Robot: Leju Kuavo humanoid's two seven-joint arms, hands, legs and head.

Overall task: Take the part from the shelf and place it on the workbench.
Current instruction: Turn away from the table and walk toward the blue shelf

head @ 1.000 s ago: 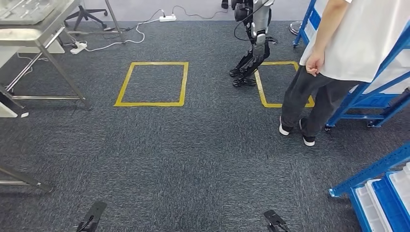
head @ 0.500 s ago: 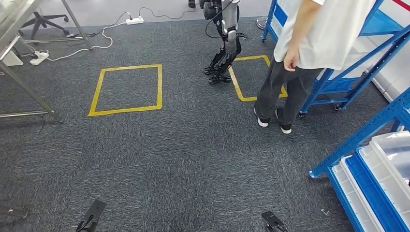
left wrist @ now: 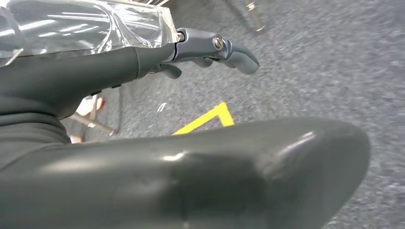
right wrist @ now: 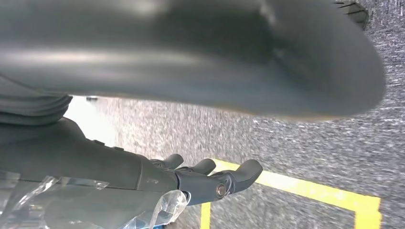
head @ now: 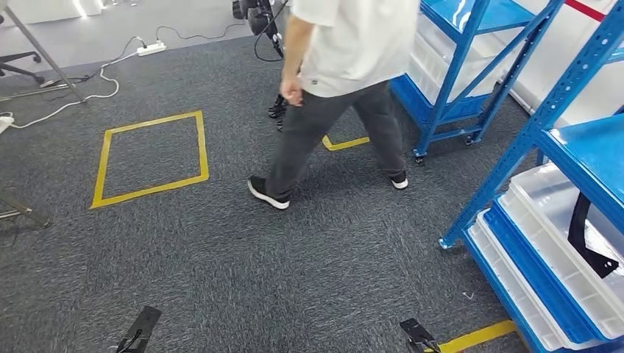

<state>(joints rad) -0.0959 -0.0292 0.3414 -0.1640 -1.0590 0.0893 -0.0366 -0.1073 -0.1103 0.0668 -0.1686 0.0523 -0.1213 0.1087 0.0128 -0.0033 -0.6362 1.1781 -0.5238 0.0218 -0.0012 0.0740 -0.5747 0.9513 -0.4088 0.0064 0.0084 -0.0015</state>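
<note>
A black angled part lies in a white tray on the low level of the blue shelf at my right. My left hand hangs over the grey carpet with its fingers loosely extended and nothing in it. My right hand also hangs above the carpet, near a yellow floor line, fingers apart and empty. Both hands are well away from the shelf and the part.
A person in a white shirt strides across the carpet between me and a second blue shelf. Another robot's legs stand behind them. A yellow taped square marks the floor at left; a power strip with cables lies beyond.
The whole view has swung to the right: the metal table mostly left the picture and the near blue shelf with its trays and black part came in. The person has stepped leftwards.
</note>
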